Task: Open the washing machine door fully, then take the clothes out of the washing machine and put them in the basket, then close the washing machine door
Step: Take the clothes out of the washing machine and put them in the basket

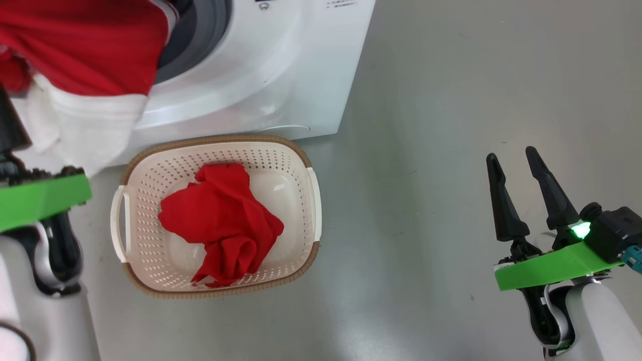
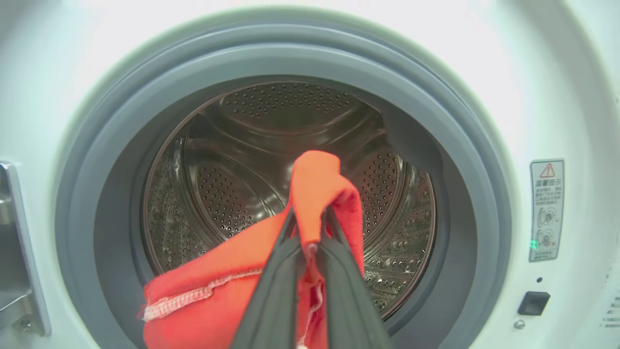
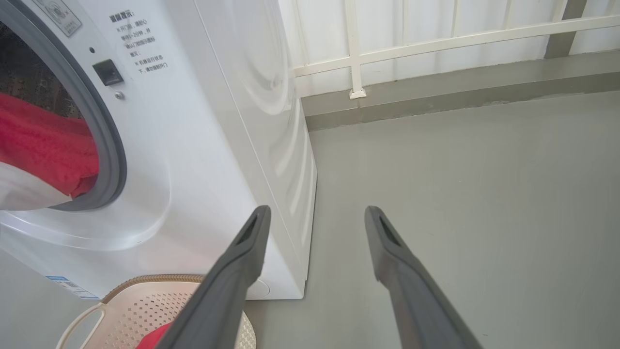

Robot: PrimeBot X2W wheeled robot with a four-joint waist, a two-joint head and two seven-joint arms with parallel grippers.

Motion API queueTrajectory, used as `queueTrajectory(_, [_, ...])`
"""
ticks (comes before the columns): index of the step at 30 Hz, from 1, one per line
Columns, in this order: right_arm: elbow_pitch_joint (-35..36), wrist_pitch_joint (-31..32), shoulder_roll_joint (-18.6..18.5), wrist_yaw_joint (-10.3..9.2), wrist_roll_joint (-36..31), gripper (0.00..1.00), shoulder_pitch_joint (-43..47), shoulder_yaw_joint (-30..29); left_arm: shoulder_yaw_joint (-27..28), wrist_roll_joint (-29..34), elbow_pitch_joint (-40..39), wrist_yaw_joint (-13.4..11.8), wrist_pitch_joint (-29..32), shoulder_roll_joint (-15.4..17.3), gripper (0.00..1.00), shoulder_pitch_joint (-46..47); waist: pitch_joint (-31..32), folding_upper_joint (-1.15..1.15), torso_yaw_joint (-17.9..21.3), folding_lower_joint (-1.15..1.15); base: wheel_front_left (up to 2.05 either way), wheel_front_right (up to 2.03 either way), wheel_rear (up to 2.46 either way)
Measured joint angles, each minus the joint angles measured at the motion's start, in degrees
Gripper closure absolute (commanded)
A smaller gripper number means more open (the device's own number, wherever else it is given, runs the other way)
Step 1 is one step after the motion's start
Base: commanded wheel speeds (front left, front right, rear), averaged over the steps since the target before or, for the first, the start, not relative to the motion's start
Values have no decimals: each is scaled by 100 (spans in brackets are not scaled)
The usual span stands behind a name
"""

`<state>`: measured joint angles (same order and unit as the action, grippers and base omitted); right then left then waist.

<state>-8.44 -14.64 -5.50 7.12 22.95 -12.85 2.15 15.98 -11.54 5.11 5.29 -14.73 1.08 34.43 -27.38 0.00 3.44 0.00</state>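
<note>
We list: basket (image 1: 306, 165) holding one red cloth (image 1: 220, 225); left claw (image 2: 311, 218) clenched on red-and-white garment (image 2: 218, 291) at washer (image 2: 557, 97) mouth; right claw (image 1: 510, 155) released, fingers apart.

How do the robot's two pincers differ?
The left pincer is shut on the red garment; the right pincer is open and empty. The left pincer is at the mouth of the washing machine; the right pincer hangs over the floor. Both have long dark fingers.
</note>
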Motion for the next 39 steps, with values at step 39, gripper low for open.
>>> queueTrajectory(39, [113, 0, 63, 0, 1, 0, -287, 33, -1045, 92, 2492, -124, 2, 21, 93, -152, -833, 0, 76, 0, 0, 0, 0])
